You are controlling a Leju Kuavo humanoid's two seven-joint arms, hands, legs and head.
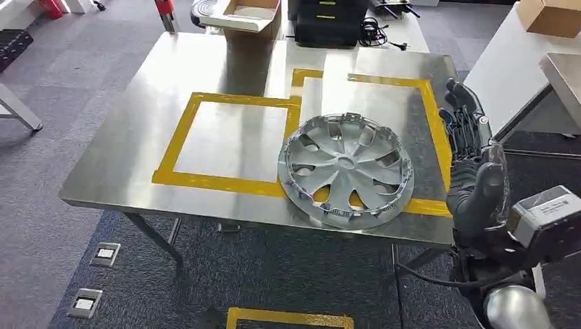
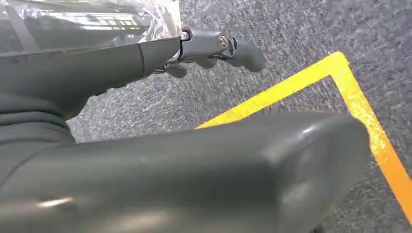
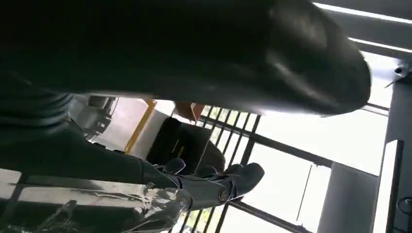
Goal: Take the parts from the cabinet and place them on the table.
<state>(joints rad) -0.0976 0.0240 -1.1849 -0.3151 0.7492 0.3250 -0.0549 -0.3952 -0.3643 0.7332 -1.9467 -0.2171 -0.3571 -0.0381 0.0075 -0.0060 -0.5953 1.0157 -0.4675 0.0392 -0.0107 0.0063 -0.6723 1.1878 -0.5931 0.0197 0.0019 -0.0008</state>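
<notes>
A silver wheel cover (image 1: 344,170) lies flat on the steel table (image 1: 137,137), across the near edge of the yellow tape outlines and close to the table's front edge. My right hand (image 1: 471,161) stands raised beside the table's right edge, to the right of the cover and apart from it, fingers stretched out and holding nothing. In the right wrist view its thick thumb (image 3: 233,53) and dark fingers (image 3: 228,182) hold nothing. My left hand (image 2: 184,165) hangs over grey carpet, with its fingers (image 2: 218,48) extended and nothing in it.
Two yellow tape rectangles (image 1: 226,140) mark the tabletop. An open cardboard box (image 1: 250,15) and black cases (image 1: 327,20) stand at the far edge. Another table with a box (image 1: 548,15) is at the right. Yellow floor tape (image 1: 288,317) lies on the carpet below.
</notes>
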